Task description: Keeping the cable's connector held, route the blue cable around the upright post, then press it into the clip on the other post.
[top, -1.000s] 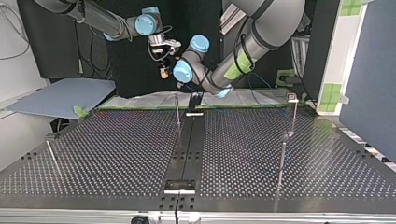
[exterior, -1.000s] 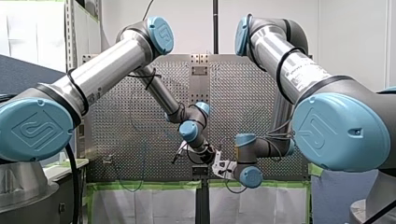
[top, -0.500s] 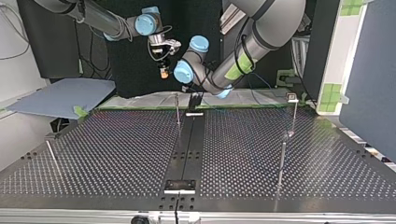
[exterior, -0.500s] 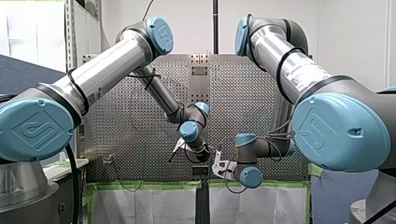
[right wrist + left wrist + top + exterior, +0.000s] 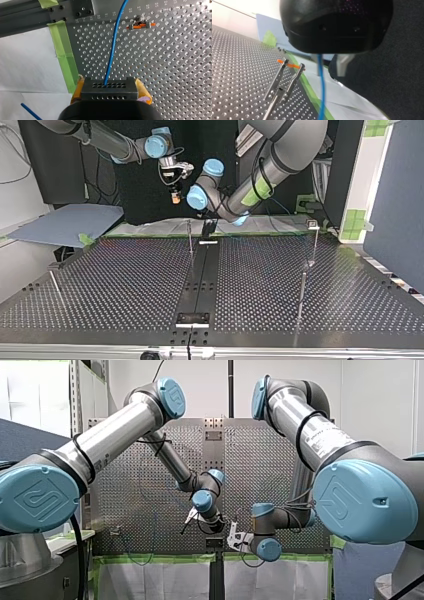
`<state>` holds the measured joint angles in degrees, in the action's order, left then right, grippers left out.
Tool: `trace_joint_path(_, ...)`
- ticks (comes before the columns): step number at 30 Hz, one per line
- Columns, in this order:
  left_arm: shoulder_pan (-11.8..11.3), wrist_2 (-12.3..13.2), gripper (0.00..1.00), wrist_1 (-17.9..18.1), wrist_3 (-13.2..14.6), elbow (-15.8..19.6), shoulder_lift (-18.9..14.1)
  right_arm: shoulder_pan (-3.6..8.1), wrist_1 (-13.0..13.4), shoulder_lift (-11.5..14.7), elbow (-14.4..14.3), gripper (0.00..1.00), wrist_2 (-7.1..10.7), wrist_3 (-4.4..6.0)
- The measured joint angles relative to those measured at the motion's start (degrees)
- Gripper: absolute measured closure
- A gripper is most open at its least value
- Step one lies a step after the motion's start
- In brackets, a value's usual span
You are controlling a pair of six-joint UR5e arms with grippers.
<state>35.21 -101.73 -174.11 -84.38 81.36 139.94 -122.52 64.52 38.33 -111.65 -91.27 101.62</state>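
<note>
In the right wrist view my right gripper [image 5: 109, 93] has its yellow pads [image 5: 143, 93] shut on the black connector [image 5: 109, 88]. The blue cable [image 5: 113, 45] runs out of the connector over the perforated plate, past an orange-tipped clip [image 5: 140, 24]. In the left wrist view my left gripper [image 5: 330, 74] holds its metal fingers [image 5: 342, 65] apart, and the blue cable [image 5: 321, 100] hangs between them, close to one finger. A forked clip post [image 5: 288, 76] with orange tips stands beside it. In the top view the two wrists meet past the table's far edge, at my right gripper [image 5: 175, 196].
Thin upright posts stand on the perforated table: one [image 5: 190, 237] by the black centre rail [image 5: 200, 280], two [image 5: 302, 290] at the top view's right, one [image 5: 54, 287] at its left. Green tape [image 5: 63, 52] lines the plate's edge over white sheeting.
My left arm's wrist has crept slightly away from my right gripper. My right arm and the connector have stayed where they were.
</note>
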Motion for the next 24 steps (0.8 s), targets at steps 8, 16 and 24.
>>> trace_joint_path(8, -0.10, 0.00, 1.00, 0.05, -1.19, 0.00, 0.01, 0.00, 0.00, 0.00, 0.02, 1.00, -0.04, 0.00)
trace_joint_path(16, -0.16, -0.98, 1.00, 0.02, -3.03, 0.00, 0.01, 0.14, 0.00, 0.04, 0.02, 1.00, -0.25, 0.01)
trace_joint_path(24, -0.20, -2.44, 1.00, 2.00, -6.81, 0.00, 0.01, 1.20, 0.09, 0.04, 0.14, 1.00, -0.26, 0.32)
